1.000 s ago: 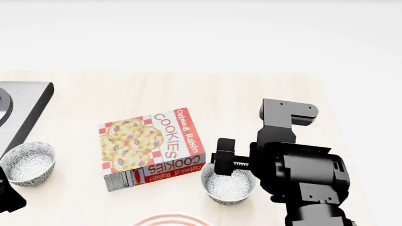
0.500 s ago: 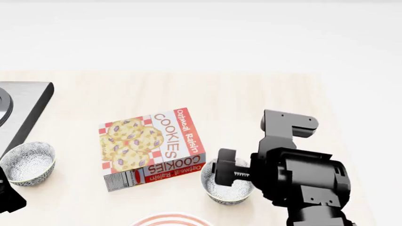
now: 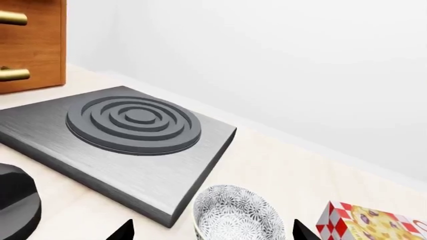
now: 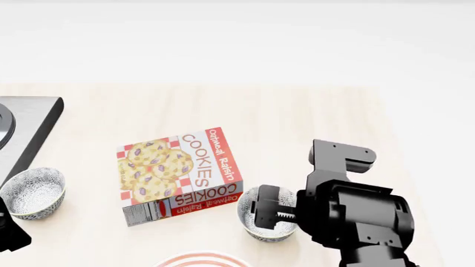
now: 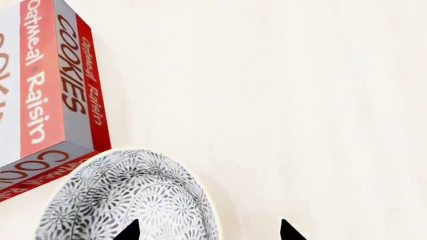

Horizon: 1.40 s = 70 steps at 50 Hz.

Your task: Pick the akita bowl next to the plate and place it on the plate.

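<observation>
The akita bowl (image 4: 260, 231), speckled grey and white, stands just right of the cookie box and a little beyond the plate (image 4: 200, 260), whose red-ringed rim shows only at the bottom edge of the head view. My right gripper (image 4: 266, 214) hangs low over this bowl, open. In the right wrist view the akita bowl (image 5: 127, 195) has its near rim between the tips of the right gripper (image 5: 208, 232): one tip is over the inside, the other over the table. A look-alike bowl (image 3: 233, 212) sits beyond the open tips of my left gripper (image 3: 213, 232).
A cookie box (image 4: 180, 175) lies flat, almost touching the akita bowl. The second bowl (image 4: 31, 192) stands at the far left beside a grey stove plate (image 4: 26, 125). A wooden drawer front (image 3: 30, 45) rises beyond the stove plate (image 3: 127, 125).
My right gripper has come down and slightly back, from above the akita bowl to its rim. The bowls, box and left arm have not moved.
</observation>
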{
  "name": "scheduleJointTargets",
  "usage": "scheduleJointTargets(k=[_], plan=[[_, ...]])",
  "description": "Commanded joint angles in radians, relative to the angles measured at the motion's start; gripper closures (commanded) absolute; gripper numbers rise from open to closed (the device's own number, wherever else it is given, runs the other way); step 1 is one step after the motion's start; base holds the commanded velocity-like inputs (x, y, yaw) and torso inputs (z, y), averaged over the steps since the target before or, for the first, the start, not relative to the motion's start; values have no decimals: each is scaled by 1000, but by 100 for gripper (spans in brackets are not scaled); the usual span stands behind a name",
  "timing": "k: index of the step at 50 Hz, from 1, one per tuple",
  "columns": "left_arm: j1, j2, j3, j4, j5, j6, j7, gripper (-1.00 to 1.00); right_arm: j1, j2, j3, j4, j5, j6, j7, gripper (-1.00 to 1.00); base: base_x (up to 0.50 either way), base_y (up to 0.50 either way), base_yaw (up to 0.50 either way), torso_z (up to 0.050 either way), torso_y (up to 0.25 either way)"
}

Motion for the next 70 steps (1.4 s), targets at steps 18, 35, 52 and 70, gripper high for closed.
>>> scheduleJointTargets(k=[18,35,52,70], plan=[[1,-3,11,-12,0,16,-2,-100,12,-15,-16,91,-7,-46,-52,-100,0,0,0,0,0],[2,-8,15,-11,-4,18,-6,-100,17,-19,-7,115,-18,-57,-65,-100,0,0,0,0,0],[3,-11,19,-10,-9,20,-10,-100,-48,5,-8,-64,-23,-12,-17,100,0,0,0,0,0],[1,-14,22,-17,-13,24,-11,-100,-244,113,11,-704,60,263,110,100,0,0,0,0,0]])
